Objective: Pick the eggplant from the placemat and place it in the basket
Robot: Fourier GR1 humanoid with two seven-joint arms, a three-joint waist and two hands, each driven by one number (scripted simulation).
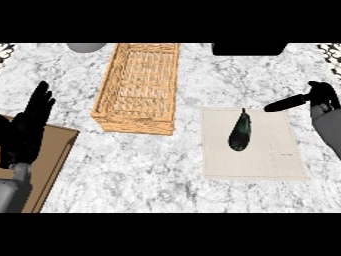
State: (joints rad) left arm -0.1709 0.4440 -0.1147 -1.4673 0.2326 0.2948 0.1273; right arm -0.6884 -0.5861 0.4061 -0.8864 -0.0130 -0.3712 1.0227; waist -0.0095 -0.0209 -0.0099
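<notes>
On the placemat [254, 145], right of centre, the eggplant [239, 132] is lying lengthwise, stem pointing far. Nothing is held yet: the right hand [306, 99] is hovering just off the mat's far-right corner, fingers stretched out toward the left, and the left hand [21, 127] is resting open over a brown board [55, 160] at the left edge. Probably best grabbed across the fat middle. Plenty of bare counter [151, 170] is left between mat and basket [137, 87], though the basket's near wall needs to be cleared.

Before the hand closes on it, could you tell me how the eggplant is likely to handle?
The eggplant looks rounded and glossy, so it may slip or roll on the flat placemat. Its thick, solid body probably stays stiff when lifted.
</notes>
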